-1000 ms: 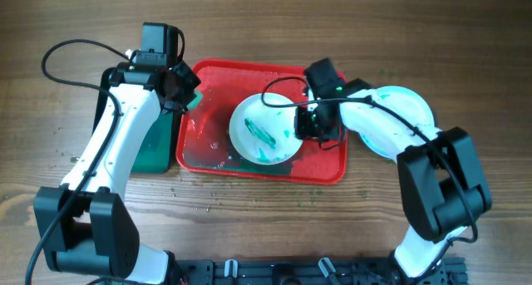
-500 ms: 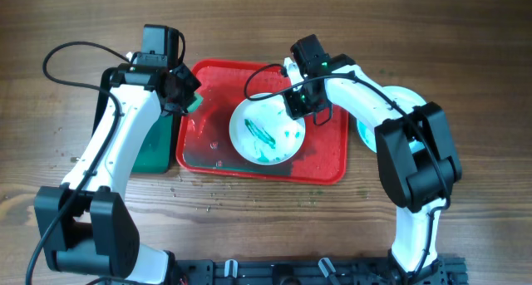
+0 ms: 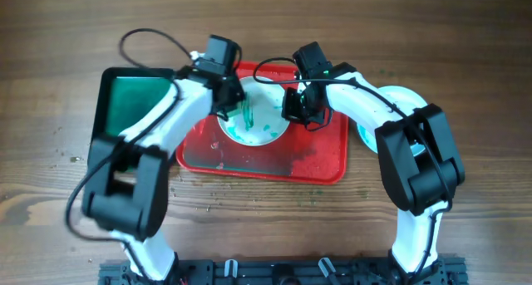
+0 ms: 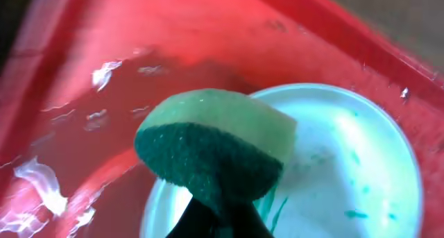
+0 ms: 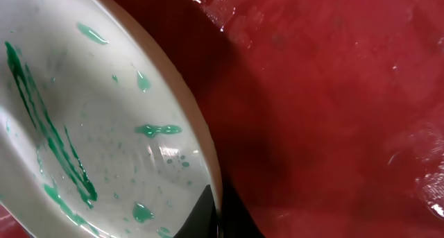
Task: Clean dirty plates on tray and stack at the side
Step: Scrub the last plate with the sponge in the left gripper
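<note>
A white plate (image 3: 268,129) with teal smears is in the red tray (image 3: 307,156), held tilted. My right gripper (image 3: 297,112) is shut on its right rim; the right wrist view shows the fingers (image 5: 216,214) pinching the rim of the plate (image 5: 90,127) above the wet tray floor (image 5: 333,113). My left gripper (image 3: 239,105) is shut on a yellow and green sponge (image 3: 248,113) over the plate's left side. In the left wrist view the sponge (image 4: 215,148) hangs over the plate (image 4: 347,182), its green pad facing the camera. More white plates (image 3: 409,102) lie right of the tray, partly hidden.
A dark green tray (image 3: 133,102) lies left of the red tray on the wooden table (image 3: 465,52). Water pools and glints in the red tray (image 4: 90,78). Small green specks dot the table in front of the tray.
My left arm has swung right from the green tray and brought the sponge over the plate. My right gripper has drawn the plate toward the tray's back edge.
</note>
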`<state>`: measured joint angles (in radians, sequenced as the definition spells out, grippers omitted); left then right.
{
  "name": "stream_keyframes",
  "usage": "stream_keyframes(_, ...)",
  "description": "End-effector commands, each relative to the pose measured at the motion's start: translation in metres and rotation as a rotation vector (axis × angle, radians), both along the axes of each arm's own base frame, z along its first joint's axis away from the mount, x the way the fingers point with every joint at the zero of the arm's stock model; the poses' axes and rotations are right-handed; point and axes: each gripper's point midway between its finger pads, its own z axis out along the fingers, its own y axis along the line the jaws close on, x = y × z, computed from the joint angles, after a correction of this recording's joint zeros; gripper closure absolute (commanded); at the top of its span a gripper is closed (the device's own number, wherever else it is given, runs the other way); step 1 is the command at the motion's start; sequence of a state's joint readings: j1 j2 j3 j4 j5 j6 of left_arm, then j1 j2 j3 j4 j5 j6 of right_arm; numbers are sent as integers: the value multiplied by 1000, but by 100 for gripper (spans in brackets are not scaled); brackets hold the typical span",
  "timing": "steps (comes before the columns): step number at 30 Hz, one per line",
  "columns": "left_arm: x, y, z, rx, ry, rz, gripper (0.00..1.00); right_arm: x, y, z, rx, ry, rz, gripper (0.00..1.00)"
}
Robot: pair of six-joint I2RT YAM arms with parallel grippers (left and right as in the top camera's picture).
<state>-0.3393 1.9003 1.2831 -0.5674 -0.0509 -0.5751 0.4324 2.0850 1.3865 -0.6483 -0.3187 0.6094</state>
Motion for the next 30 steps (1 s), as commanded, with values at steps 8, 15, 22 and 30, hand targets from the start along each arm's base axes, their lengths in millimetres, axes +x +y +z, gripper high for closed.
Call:
stream_keyframes(8, -64, -79, -51, -263, 228, -560, 96, -21, -3, -27, -35, 75, 1, 96)
stream_keyframes(15, -56, -89, -45, -299, 171, -605, 95, -20, -3, -26, -34, 73, 1, 96)
stream_keyframes(22, 20, 4, -47, 184, -54, -47, 96, -20, -3, -26, -35, 68, 16, 96)
stream_keyframes(30, -56, 23, -66, 218, 270, 8, 96, -19, -2, -26, -33, 64, 16, 96)
